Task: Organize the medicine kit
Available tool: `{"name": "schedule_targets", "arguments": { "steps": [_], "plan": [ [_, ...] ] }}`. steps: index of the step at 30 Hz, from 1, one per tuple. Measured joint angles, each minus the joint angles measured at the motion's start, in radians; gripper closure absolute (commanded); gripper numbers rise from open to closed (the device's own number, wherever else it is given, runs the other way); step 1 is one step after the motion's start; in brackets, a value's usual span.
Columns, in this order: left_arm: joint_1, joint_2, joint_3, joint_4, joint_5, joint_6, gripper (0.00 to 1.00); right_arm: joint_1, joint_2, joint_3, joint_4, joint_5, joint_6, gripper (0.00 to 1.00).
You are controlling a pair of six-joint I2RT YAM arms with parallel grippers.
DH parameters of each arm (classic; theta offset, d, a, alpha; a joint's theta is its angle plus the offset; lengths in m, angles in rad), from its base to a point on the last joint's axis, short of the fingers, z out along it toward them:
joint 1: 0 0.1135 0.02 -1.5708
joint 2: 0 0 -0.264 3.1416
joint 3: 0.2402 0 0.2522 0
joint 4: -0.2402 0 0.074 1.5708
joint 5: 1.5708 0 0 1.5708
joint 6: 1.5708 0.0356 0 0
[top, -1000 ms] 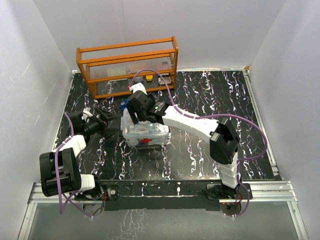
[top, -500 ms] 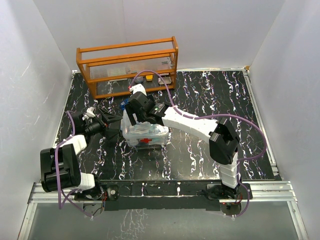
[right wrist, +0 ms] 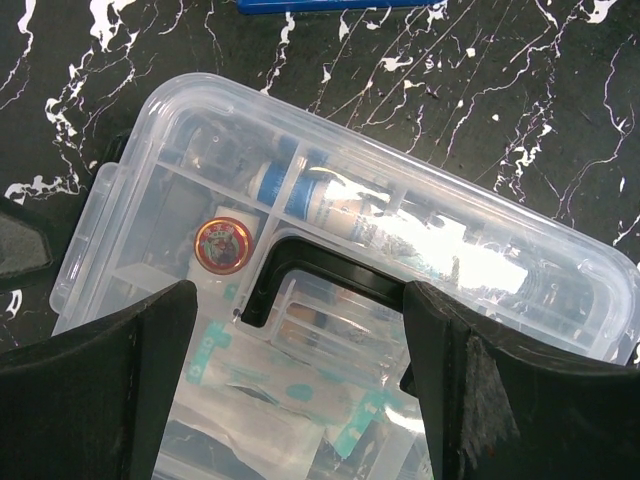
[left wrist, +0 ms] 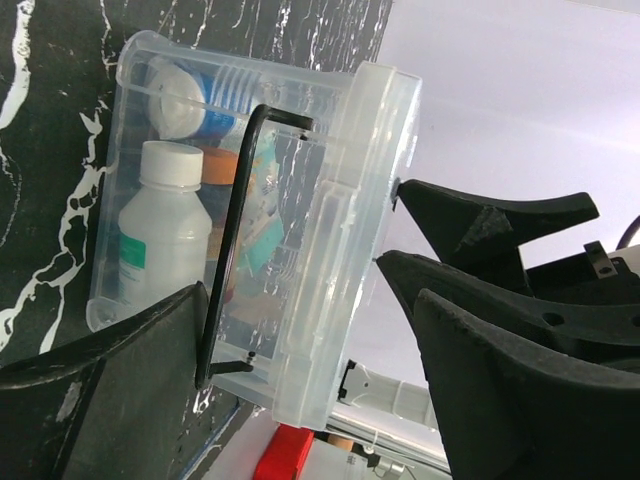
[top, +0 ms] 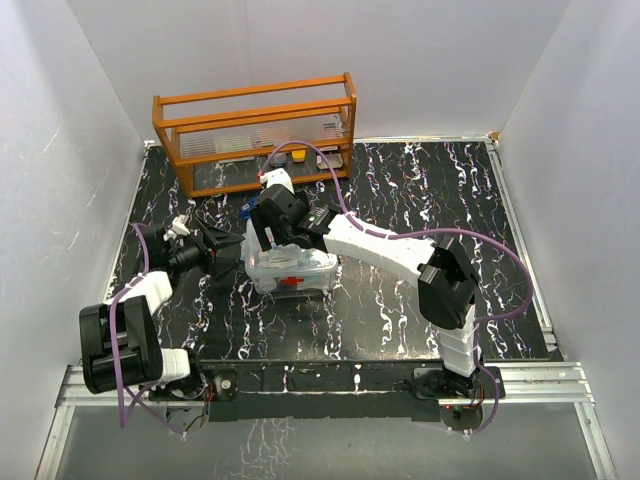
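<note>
Both spread wide: right gripper (right wrist: 300, 330) has the medicine kit (right wrist: 420, 230) directly beneath, dark handle (right wrist: 300, 255) between its fingers; left gripper (left wrist: 310, 300) straddles the kit's end, so best to centre on the handle and close squarely while left braces.

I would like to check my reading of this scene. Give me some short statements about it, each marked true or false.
1. The lid is on the clear box. True.
2. The orange rack stands on top of the box. False: it stands behind the box, apart from it.
3. The right gripper is open, its fingers either side of the handle. True.
4. The latch is blue. False: it is red.
5. A white-capped bottle lies inside the box. True.
</note>
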Motion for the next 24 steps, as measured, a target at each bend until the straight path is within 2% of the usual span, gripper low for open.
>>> {"name": "schedule_targets", "arguments": {
  "steps": [16,24],
  "plan": [
    [-0.004,-0.113,0.054,-0.163,0.019,0.021,0.27,0.002,0.007,0.004,0.0,0.024,0.035,0.24],
    [-0.05,-0.124,0.138,-0.303,-0.052,0.116,0.32,0.002,0.016,0.015,-0.002,0.028,0.043,0.26]
  ]
}}
